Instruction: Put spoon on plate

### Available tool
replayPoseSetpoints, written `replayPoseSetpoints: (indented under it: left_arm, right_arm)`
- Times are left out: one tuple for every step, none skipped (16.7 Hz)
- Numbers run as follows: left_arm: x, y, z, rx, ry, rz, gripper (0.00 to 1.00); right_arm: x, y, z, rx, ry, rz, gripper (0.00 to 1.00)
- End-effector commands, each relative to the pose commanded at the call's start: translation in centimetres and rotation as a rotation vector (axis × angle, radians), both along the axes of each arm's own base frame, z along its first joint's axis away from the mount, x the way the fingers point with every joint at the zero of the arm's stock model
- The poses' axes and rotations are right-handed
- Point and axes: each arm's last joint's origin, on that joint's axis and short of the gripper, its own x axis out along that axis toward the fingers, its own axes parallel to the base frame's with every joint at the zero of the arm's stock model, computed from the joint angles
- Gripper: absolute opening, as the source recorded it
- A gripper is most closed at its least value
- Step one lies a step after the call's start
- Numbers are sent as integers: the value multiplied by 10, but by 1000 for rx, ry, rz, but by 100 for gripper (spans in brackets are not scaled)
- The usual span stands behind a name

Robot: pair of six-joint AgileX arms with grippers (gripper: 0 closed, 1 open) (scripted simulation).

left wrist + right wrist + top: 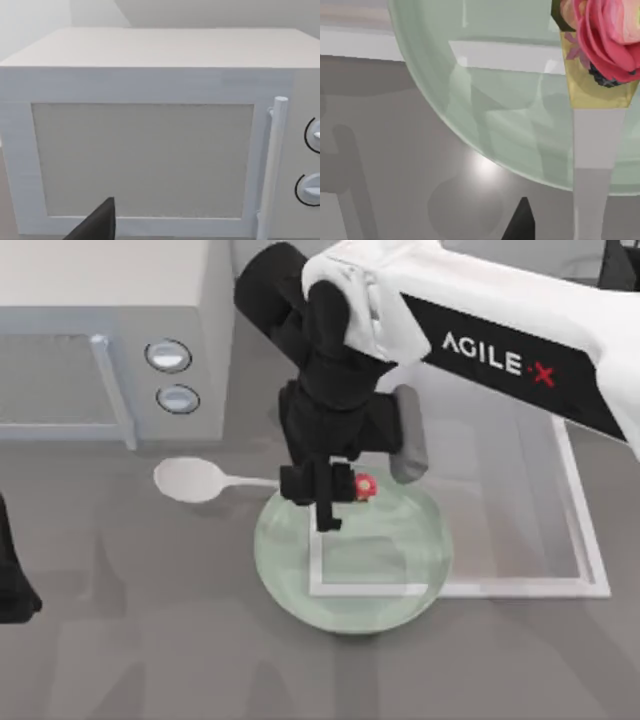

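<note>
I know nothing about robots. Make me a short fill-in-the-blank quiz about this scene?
1. The right end effector grips the spoon near its ____ end.
2. The spoon's bowl juts out past the plate toward the table's ____ side.
3. The box with two round dials is a ____.

Missing words: handle; left; microwave

Right arm is reaching in over the table's middle; left arm is sitting parked at the left edge.

The white right arm is slanting in from the top view's upper right, its black wrist pointing straight down. The right gripper (327,490) is hanging below it, fingers drawn close around a thin handle. The left gripper (12,580) is resting low and dark by the table's left side.
</note>
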Motion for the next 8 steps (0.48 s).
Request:
replayPoseSetpoints:
  left_arm:
    - [0, 0, 0, 0, 0, 0, 100]
    - [0, 0, 0, 0, 0, 0, 100]
    - [0, 0, 0, 0, 0, 0, 100]
    - [0, 0, 0, 0, 0, 0, 100]
    - [0, 0, 0, 0, 0, 0, 100]
    - [0, 0, 0, 0, 0, 0, 100]
    - [0, 0, 0, 0, 0, 0, 100]
    - [0, 0, 0, 0, 0, 0, 100]
  right_arm:
    - [-1, 1, 1, 10, -5, 1, 0]
    - [-2, 2, 1, 15, -9, 2, 0]
    - [-3, 3, 1, 16, -10, 0, 0]
    - [-4, 2, 0, 14, -11, -2, 0]
    - [-5, 2, -1, 7, -9, -6, 0]
    - [-6, 1, -4, -5, -5, -12, 0]
    - [-7, -1, -7, -20, 1, -20, 0]
    - [-7, -4, -12, -39, 9, -30, 0]
